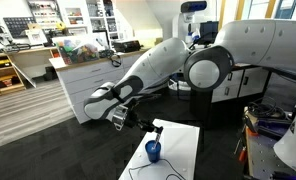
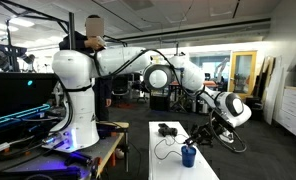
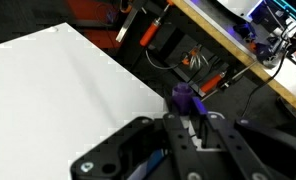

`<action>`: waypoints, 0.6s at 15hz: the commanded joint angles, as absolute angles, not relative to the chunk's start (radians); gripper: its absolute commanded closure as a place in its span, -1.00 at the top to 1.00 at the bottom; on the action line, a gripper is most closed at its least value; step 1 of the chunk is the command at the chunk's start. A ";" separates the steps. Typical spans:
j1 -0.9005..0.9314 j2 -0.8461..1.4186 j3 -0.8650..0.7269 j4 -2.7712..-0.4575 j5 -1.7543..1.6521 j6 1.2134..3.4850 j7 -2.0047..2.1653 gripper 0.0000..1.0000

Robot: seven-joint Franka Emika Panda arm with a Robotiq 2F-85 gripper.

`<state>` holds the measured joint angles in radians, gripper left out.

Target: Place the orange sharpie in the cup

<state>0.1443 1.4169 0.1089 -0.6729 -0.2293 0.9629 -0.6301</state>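
The small blue cup stands on the white table; it shows in both exterior views. A thin stick rises from its mouth, too small to name, and I cannot make out an orange sharpie anywhere. My gripper hangs just above the cup's mouth, as an exterior view shows. In the wrist view my black fingers sit close together with only a thin gap and a slim object held between them. A purple-blue round thing, probably the end of the held object, sits just beyond the fingertips.
A small black object with a cable lies on the table behind the cup. A bench with orange-handled tools and cables runs past the table's edge. A person stands behind the arm's base. White cabinets stand nearby.
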 commanded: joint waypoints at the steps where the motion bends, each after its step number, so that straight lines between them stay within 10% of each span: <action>1: 0.160 1.449 0.098 -0.610 -0.253 0.924 -0.666 -0.84; 2: 0.161 1.452 0.098 -0.607 -0.257 0.923 -0.668 -0.79; 3: 0.164 1.453 0.097 -0.605 -0.261 0.923 -0.672 -0.13; 9: 0.165 1.446 0.098 -0.603 -0.275 0.929 -0.669 0.50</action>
